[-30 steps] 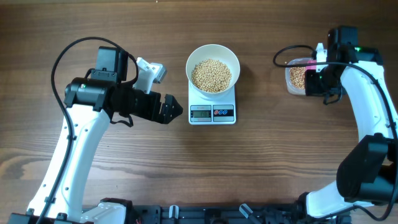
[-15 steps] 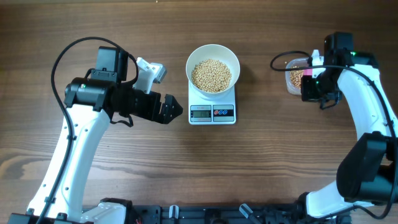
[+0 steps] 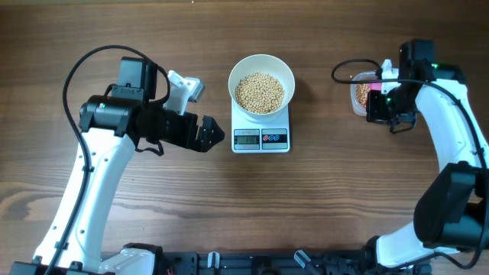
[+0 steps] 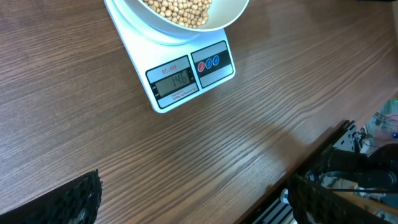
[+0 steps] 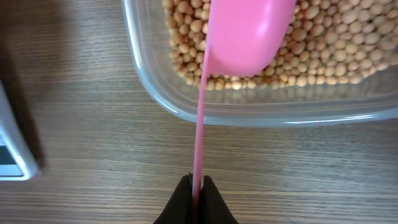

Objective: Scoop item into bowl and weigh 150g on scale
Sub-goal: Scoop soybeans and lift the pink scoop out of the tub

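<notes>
1. Only the left wrist view gives the digits on the small flat white kitchen scale: its grey display seems to read 146, beside three round buttons. Overhead, the display is too small to read.
2. Overhead, the whole round white bowl sits on the scale, holding a heap of small pale-tan beans. The left wrist view catches only the bowl's lower edge.
3. The right wrist view alone shows the grasp. The right jaws are clenched on the thin, edge-on handle of a pink plastic scoop. Its cup lies over more beans in a clear rectangular plastic tub. Whether the cup carries beans cannot be told.
4. The left jaws stand released and wide apart, grasping nothing. Their dark fingers sit at the bottom corners of the left wrist view. They hang over the brown wooden table, just left of the scale.
5. Overhead, the right arm covers much of the tub, which stands well apart to the right of the scale. A black cable loops above it.
6. Against the earlier overhead frames, the right arm's wrist has shifted a little toward the scale and hides more of the tub. The left arm, the bowl and the scale lie as before.
</notes>
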